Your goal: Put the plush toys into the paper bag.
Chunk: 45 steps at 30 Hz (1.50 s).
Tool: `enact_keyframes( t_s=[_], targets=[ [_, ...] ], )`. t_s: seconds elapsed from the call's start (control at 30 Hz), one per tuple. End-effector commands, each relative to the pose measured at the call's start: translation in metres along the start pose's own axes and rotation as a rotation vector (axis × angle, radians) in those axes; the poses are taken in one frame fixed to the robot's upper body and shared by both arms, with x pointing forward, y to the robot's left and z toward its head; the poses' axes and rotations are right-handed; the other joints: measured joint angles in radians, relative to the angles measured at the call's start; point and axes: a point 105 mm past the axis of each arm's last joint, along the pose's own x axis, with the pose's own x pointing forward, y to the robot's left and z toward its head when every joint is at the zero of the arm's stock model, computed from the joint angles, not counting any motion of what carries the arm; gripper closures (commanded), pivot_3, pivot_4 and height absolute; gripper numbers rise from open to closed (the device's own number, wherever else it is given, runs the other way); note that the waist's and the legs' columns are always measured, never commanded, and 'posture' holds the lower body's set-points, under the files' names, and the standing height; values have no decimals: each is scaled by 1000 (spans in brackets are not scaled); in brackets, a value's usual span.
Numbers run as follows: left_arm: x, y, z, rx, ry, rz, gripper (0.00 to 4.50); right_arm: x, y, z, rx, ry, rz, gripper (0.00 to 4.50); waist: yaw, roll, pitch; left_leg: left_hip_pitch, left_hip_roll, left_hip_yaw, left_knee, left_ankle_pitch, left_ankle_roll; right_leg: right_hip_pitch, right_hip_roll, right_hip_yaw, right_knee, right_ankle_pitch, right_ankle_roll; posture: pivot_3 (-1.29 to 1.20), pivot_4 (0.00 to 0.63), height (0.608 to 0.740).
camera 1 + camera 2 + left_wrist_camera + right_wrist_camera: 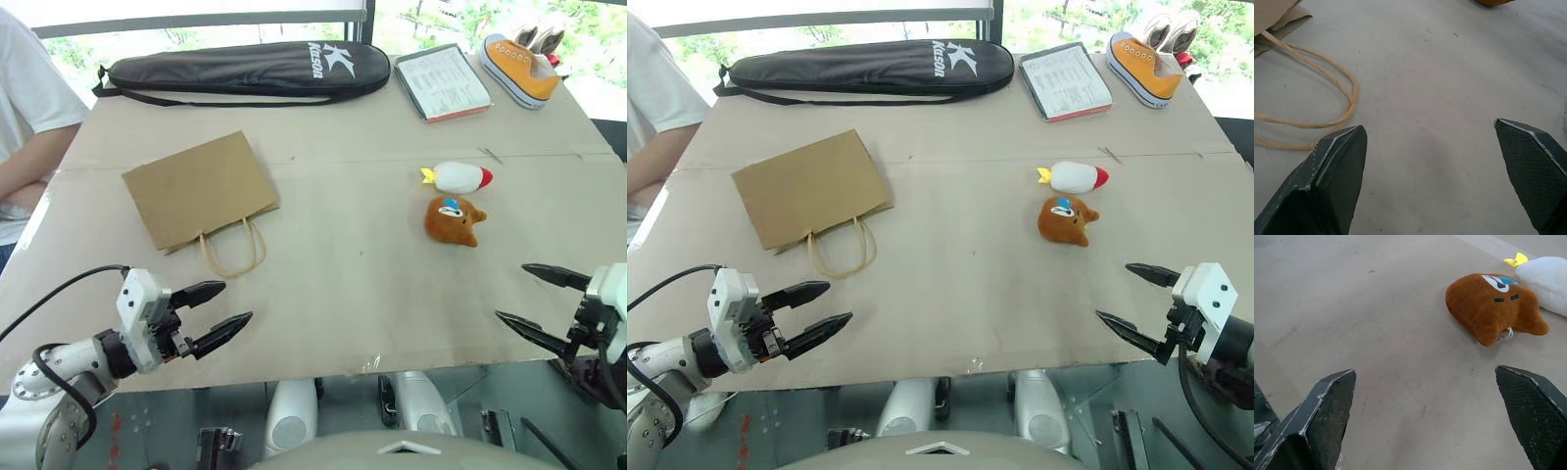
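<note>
A: Both jaws wide, empty: left gripper (238,305) near the flat paper bag (199,190), right gripper (510,295) short of the 2 plush toys (456,202).

B: Risk?

A: The bag lies shut; toys could get pushed against it, not in.

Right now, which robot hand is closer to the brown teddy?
The right gripper. It sits open just below the brown bear plush, while the left gripper is across the table, near the paper bag.

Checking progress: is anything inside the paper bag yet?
Its inside is hidden: the paper bag lies flat. Both toys, the white rocket plush and brown bear plush, lie outside it.
</note>
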Motion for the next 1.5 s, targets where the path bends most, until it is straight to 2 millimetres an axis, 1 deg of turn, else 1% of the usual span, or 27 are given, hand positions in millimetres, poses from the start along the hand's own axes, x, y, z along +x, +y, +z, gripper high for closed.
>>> enact_keyframes(
  t_s=[0.03,0.07,0.13,0.2,0.23,0.3,0.33,0.43,0.53,0.63,0.73,0.77,0.83,0.97,1.07,1.1,1.17,1.2,1.23,1.27,1.3,1.33,1.4,1.5],
  targets=[
    [2,12,13,52,-51,46,0,11,1,21,-26,-95,6,61,0,0,0,0,0,0,0,0,0,0,0,0,0,0,0,0,150,740],
    [1,23,20,90,-74,93,0,18,3,34,-33,-144,21,61,0,0,0,0,0,0,0,0,0,0,1,0,0,0,0,0,150,740],
    [-3,37,29,142,-100,149,0,28,7,50,-55,-194,49,61,0,1,1,0,0,0,1,-1,-1,-1,3,-1,1,0,0,0,150,740],
    [-6,47,33,191,-97,169,0,34,11,56,-63,-208,72,61,0,0,-1,1,1,-2,0,-1,-1,-1,4,-2,3,0,0,0,150,740],
    [-13,60,36,266,-77,199,0,40,15,61,-70,-227,102,61,0,-1,-1,1,1,-2,0,-1,-1,0,4,-2,2,0,0,0,150,740],
    [-25,77,37,458,1,222,0,49,22,69,-81,-250,144,61,0,-2,-1,1,1,-1,0,0,0,0,5,-1,2,0,-1,0,150,740],
    [-30,85,37,532,35,232,0,52,25,71,-81,-259,160,61,0,-2,-1,0,1,-1,0,0,0,-1,6,-1,2,2,-4,0,150,740],
    [-37,100,31,678,99,243,0,58,30,71,-80,-271,182,61,3,-2,-1,-1,1,0,-1,1,1,-1,5,-1,1,2,-6,0,150,740],
    [-35,110,31,762,111,241,0,59,33,69,-86,-269,193,61,6,-2,-1,-1,0,2,-5,1,1,-1,2,0,-4,2,-6,0,150,740],
    [-24,115,34,792,95,232,0,60,33,68,-77,-279,186,61,14,-5,-3,-2,0,1,-5,1,1,-1,2,-2,-4,2,-5,0,150,740],
    [-11,112,32,848,93,179,0,60,34,67,-75,-283,180,61,18,-6,-3,-1,1,1,-5,1,1,0,3,-2,-3,2,-5,0,150,740],
    [-6,112,35,872,82,171,0,60,35,66,-76,-282,179,61,19,-6,-4,0,1,2,-5,1,1,0,3,-2,-3,2,-5,0,150,740],
    [0,115,39,851,57,179,0,59,37,64,-74,-277,178,61,22,-6,-4,0,1,2,-5,1,1,0,4,-2,-2,2,-5,0,150,740],
    [9,117,38,879,67,158,0,59,40,64,-72,-285,181,61,22,-6,-4,0,1,2,-4,1,1,0,5,-2,0,2,-5,0,150,740],
    [18,112,40,840,30,126,732,58,42,64,-71,-290,183,0,23,-6,-4,0,1,1,-4,1,1,0,5,-2,2,2,-5,0,150,740],
    [20,111,40,825,23,113,1369,58,43,64,-70,-291,184,0,23,-6,-4,0,1,1,-3,1,1,0,6,-2,2,2,-5,0,150,740],
    [26,103,47,757,-46,87,2149,59,44,64,-68,-293,185,0,22,-6,-4,0,1,1,-3,1,1,0,6,-2,2,2,-5,0,150,740],
    [29,100,52,674,-94,80,2537,60,43,64,-64,-294,181,0,22,-6,-4,0,2,1,-3,1,1,0,6,-2,3,2,-5,0,150,740],
    [32,96,59,591,-141,71,3111,61,43,63,-59,-295,176,0,23,-6,-4,0,2,1,-1,1,1,0,6,-2,3,2,-5,0,150,740],
    [35,94,65,506,-183,70,3593,62,43,63,-52,-295,170,0,24,-7,-4,0,2,1,-1,1,1,0,6,-2,4,2,-5,0,150,740],
    [38,89,73,397,-232,54,3976,64,42,63,-40,-295,171,0,24,-7,-4,0,2,0,0,1,1,1,6,-2,4,2,-5,0,150,740],
    [42,84,79,319,-265,35,4496,66,43,64,-27,-300,174,256,24,-7,-4,0,2,0,2,1,1,1,6,-2,5,2,-5,0,150,740],
    [48,71,89,204,-304,-9,4500,70,41,67,0,-317,172,728,21,-7,-4,0,2,-1,3,1,1,1,6,-2,6,2,-4,0,150,740],
    [59,52,100,73,-336,-76,4500,79,40,73,-11,-344,161,2125,21,-6,-4,0,2,-1,4,1,1,2,7,-2,7,0,-2,0,150,740]
  ],
)
